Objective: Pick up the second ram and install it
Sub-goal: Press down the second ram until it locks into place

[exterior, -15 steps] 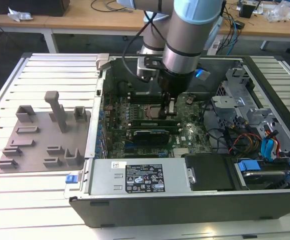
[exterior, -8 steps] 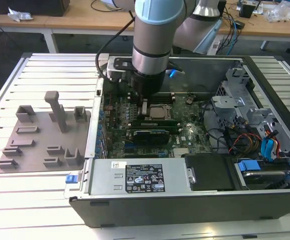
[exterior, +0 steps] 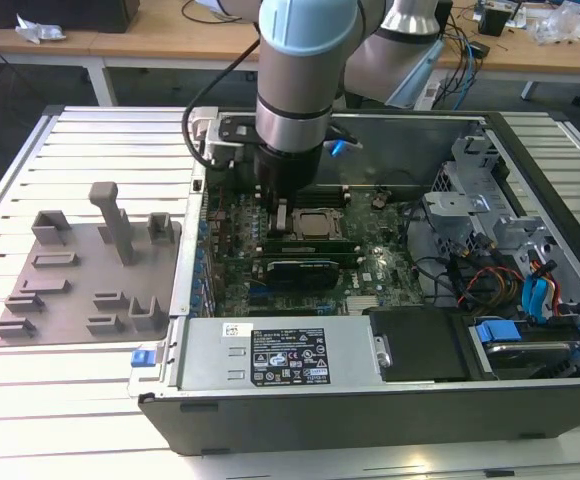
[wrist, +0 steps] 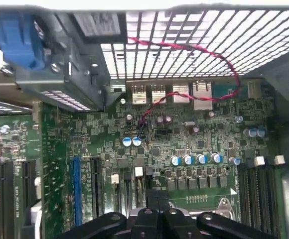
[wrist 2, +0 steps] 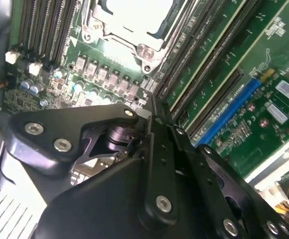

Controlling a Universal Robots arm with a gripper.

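— What are we seeing inside the computer case [exterior: 370, 425]?

— We are looking down into it from the exterior view. The motherboard [exterior: 375, 275] is lying flat on its floor, with the CPU socket [exterior: 315, 225] near the frame's middle. A black expansion card [exterior: 295, 268] is sitting just below the socket. The power supply [exterior: 270, 355] is filling the lower left compartment, and a drive bay with blue tabs [exterior: 525, 340] is occupying the lower right.

— And the gripper [exterior: 278, 212]?

— It is hanging inside the case, just left of the socket. In the first wrist view its fingers [wrist: 145, 199] are drawn in narrow, almost meeting, above black memory slots [wrist: 129, 191] with white clips. We cannot tell whether anything is pinched between them.

— Where is the second ram?

— We are spotting a long green memory stick [exterior: 305, 243] standing in a slot between the socket and the black card. We cannot tell whether that one is the second ram.

— Anything outside the case?

— A gray fixture tray [exterior: 70, 290] is lying on the slatted table [exterior: 90, 140] at the frame's left, well apart from the gripper.
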